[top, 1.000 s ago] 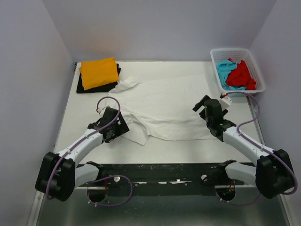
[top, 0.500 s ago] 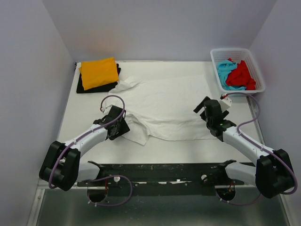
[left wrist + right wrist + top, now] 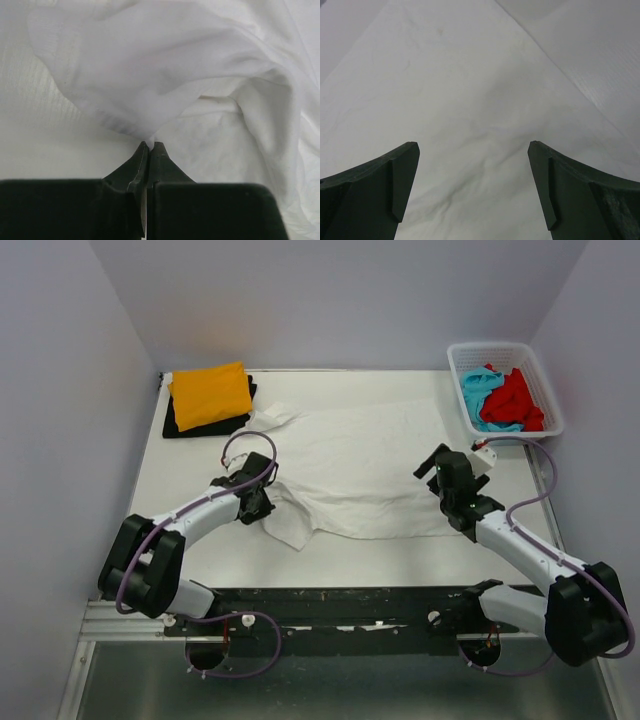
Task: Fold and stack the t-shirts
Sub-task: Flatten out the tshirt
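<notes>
White t-shirt [image 3: 350, 465] spread on table [image 3: 185, 465], near-left fold pinched in clenched left gripper [image 3: 151, 146], arm reaching low; right gripper [image 3: 473, 150] gaping just over cloth, holding nothing.

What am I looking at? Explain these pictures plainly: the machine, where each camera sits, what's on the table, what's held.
Two robot arms are bolted at the near edge of the table, each ending in two-finger jaws. The wide picture looks down from above; the two close-ups come from wrist cameras. A white shirt lies spread on the table. Far left, a folded orange shirt sits on a black shirt; far right, a basket holds a red shirt and a turquoise shirt. On the left arm, the jaws are shut on the white shirt's edge. On the right arm, the jaws stand open over the cloth, holding nothing.
</notes>
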`<state>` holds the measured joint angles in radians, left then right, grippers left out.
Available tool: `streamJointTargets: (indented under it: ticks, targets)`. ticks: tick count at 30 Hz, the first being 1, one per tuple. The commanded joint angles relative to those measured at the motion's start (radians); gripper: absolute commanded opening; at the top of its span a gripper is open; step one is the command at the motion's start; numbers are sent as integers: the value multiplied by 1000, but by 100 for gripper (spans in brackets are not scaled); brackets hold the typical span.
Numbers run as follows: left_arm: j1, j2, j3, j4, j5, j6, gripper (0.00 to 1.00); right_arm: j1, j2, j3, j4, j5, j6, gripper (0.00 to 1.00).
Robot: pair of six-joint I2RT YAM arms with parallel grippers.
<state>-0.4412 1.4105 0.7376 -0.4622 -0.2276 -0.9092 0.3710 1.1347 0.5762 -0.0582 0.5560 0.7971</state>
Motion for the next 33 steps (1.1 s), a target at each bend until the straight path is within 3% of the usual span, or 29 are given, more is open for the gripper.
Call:
streamJointTargets:
  ticks: [1,7,17,22,31,33]
  targets:
    - [-22,-45,-19,-43,-22,-11,0,-4,-20,13,-55,58,17,100]
    - [-188,-245,-88,-246,-84,-179,0,-5,-10,25,-97,86,39,100]
    - [-494,-557,-206,-561,-73,-550,0,-4,36,66,-210,128,118,100]
    - [-620,-612,-212,-473,-66,-555,0,-4,59,103,-313,160,155,100]
    - [-634,-664,-291,-226,-124,-389,0,-105,34,96,-485,180,210,100]
    - [-635,-725,-311,-305,-171,-505,0,-148,10,68,-488,160,219,100]
